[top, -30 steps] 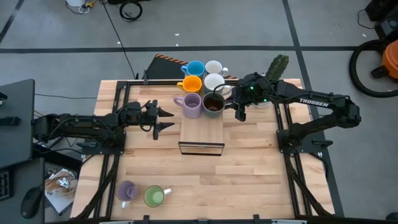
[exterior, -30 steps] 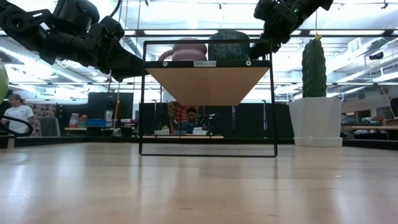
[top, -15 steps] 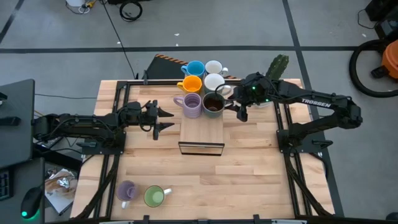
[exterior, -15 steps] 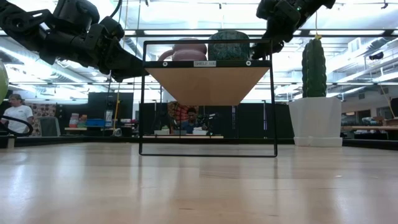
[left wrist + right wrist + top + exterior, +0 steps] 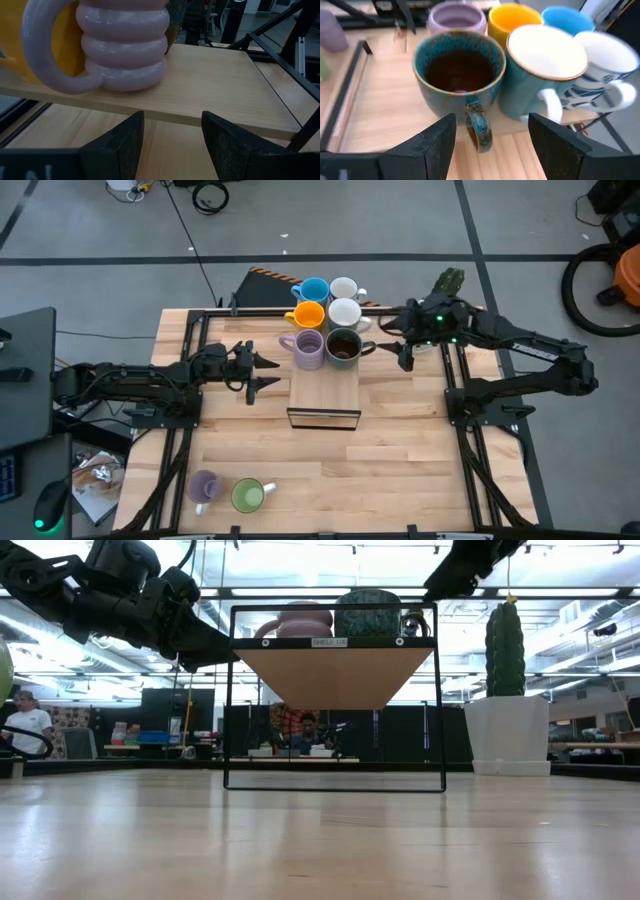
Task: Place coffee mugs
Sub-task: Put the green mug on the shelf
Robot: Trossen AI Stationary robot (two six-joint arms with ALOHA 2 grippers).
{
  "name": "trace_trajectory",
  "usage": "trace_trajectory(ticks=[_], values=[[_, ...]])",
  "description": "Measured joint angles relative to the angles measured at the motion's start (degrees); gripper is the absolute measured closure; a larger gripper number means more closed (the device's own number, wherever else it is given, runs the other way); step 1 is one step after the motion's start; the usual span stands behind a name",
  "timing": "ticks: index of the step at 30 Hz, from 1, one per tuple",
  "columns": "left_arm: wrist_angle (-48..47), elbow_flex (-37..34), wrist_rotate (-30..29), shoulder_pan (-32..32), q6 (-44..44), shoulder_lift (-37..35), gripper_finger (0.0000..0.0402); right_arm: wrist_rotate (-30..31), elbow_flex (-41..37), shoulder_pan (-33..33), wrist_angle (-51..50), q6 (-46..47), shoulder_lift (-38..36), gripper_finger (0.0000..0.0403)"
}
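Observation:
Six coffee mugs stand on the far half of a wooden shelf: light blue, white, orange, a second white, lavender and dark teal. My right gripper is open just right of the dark teal mug, whose handle points at it without touching. My left gripper hangs open left of the shelf, facing the ribbed lavender mug. Another lavender mug and a green mug stand on the table's near left.
The shelf sits in a black metal frame raised above the table. A cactus in a white pot stands at the far right, just behind my right arm. Bare wood lies between the shelf and the near edge.
My right gripper has opened and let go of the dark teal mug's handle. It has then drawn back toward the table's right edge and risen. The mug stays upright on the shelf.

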Motion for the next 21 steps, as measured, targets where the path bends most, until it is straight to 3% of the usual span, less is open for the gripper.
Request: trace_trajectory(ticks=[8,15,21], values=[[-2.5,0.1,2.4,-1.6,-1.8,-3.1,0.0196,1.3,0.0,3.0,-1.5,1.0,-7.2,0.0148],[-7.1,2.6,-1.9,-4.9,-3.2,-8.8,0.0196,2.5,-2.0,4.4,-3.2,-0.2,-11.3,0.0148],[-23.0,9.4,-2.1,-8.4,-4.0,-9.9,0.0196,3.8,-11.3,5.0,6.7,1.8,-13.7,0.0149]])
